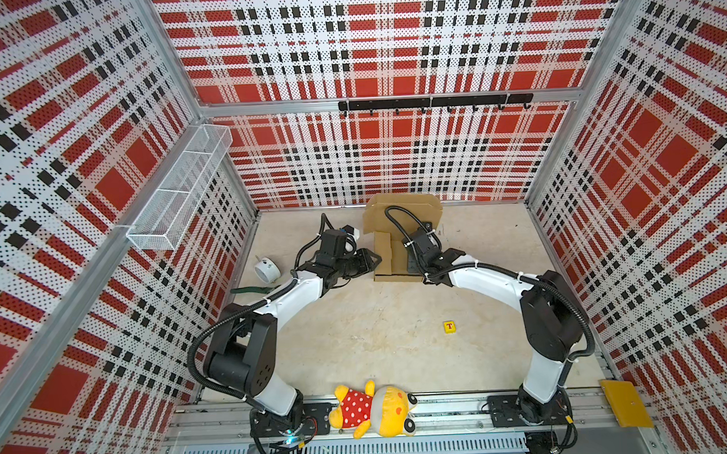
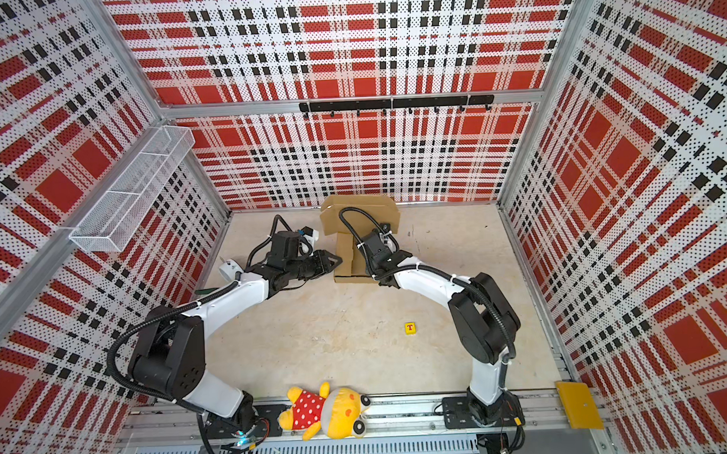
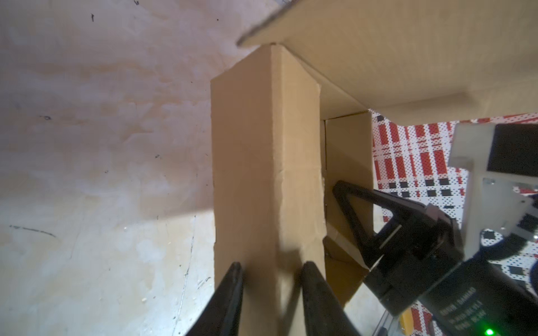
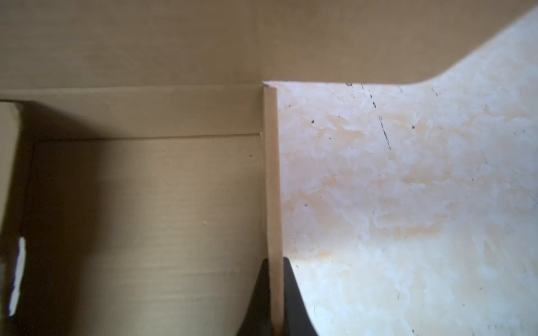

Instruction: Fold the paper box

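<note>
paper box (image 1: 425, 211) sits on the tabletop between the two grippers, its big lid panel raised just beyond their fingertips, against the back wall. the right gripper (image 4: 275, 261) is clamped on the thin edge of the box's standing side wall. the left gripper (image 3: 272, 264) has its fingers partly apart, with the folded-over opposite side wall between them. whether they really pinch it i cannot tell.

the step in hand looks like setting the side walls. to do it well, i'd keep the right clamp firm as an anchor so the base cannot slide. the left should press its doubled wall down along the crease, inward toward the right gripper, until the tabs seat. slow, square pressure is best, since corrugated board kinks off-crease if twisted.

the tabletop (image 1: 377, 319) is pale, mottled beige with scuff marks, flat and bare around the box. perforated plaid walls (image 1: 389, 48) in red, black and white close in three sides. a hook rail (image 1: 432, 102) runs high beyond both grippers, and a white mesh basket (image 1: 177, 193) hangs high on the side wall outside the left gripper. a small yellow tile (image 1: 449, 326) lies well back from the right gripper. a plush toy (image 1: 372, 408) rests far behind both, between the arm bases.
</note>
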